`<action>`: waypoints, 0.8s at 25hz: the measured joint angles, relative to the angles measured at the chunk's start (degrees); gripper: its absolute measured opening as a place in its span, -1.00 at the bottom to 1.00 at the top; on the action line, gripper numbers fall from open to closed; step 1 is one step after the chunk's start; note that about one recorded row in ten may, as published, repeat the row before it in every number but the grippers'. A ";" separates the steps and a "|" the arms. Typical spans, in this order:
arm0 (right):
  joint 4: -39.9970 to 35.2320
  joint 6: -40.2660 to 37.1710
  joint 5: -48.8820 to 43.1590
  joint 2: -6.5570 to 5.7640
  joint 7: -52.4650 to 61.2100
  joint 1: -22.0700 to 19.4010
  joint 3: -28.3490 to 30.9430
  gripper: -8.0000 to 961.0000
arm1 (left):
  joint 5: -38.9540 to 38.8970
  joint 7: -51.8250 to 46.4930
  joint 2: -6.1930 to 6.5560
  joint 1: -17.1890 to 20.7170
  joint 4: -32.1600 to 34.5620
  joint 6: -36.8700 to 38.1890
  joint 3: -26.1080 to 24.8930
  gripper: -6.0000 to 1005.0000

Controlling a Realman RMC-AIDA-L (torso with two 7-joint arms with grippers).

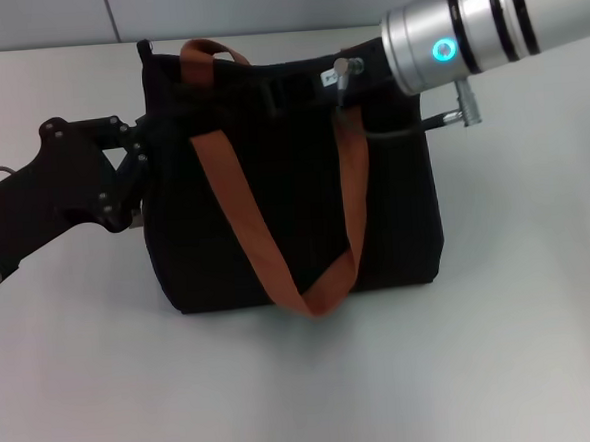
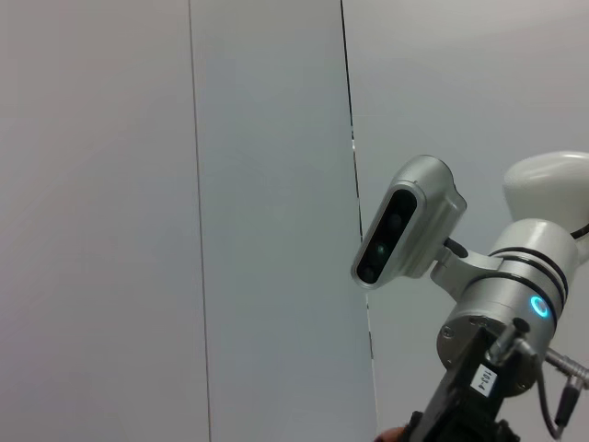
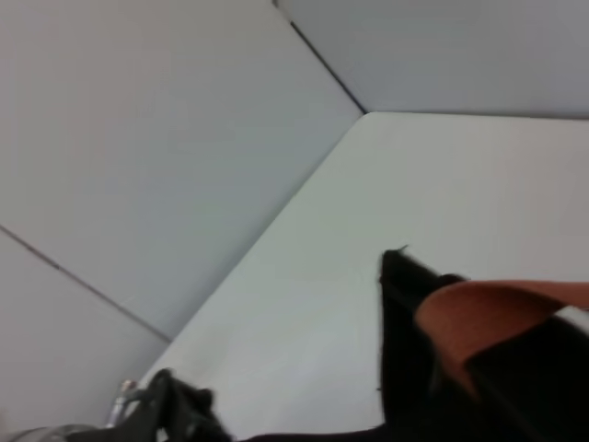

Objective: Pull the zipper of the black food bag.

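Black food bag (image 1: pixel 295 216) upright mid-counter (image 1: pixel 503 348), left gripper (image 1: pixel 139 155) pressed to its left side, right gripper (image 1: pixel 342 88) at its top edge by the orange strap (image 1: pixel 236 200) (fingers' state on either arm, cannot tell), zipper hidden.

lab | plain white table (image 1: pixel 504 368) | bare grey wall panels (image 2: pixel 267 221)

Bag (image 1: pixel 274 212) mid-desk (image 1: pixel 305 391): front and right sides open; left side blocked by left gripper (image 1: pixel 136 156); top edge blocked by right arm (image 1: pixel 464 30).
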 joint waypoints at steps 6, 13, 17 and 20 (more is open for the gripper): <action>-15.20 1.22 -5.33 0.23 9.30 -8.16 -3.59 -0.99 | -1.06 -0.01 0.04 0.03 0.00 0.01 -0.01 -0.94; -30.80 -0.30 -12.21 0.19 16.28 -18.04 -2.54 -0.99 | -1.43 -0.06 0.40 0.03 0.00 0.08 -0.01 -0.94; -33.54 -2.59 -13.11 0.29 16.92 -21.19 2.39 -0.99 | -1.48 -0.17 0.48 -0.29 -0.01 -0.19 0.01 -0.94; -33.38 -3.46 -11.78 0.26 16.10 -21.88 4.43 -0.99 | -1.53 -0.27 0.51 -0.34 0.00 -0.26 -0.08 -0.94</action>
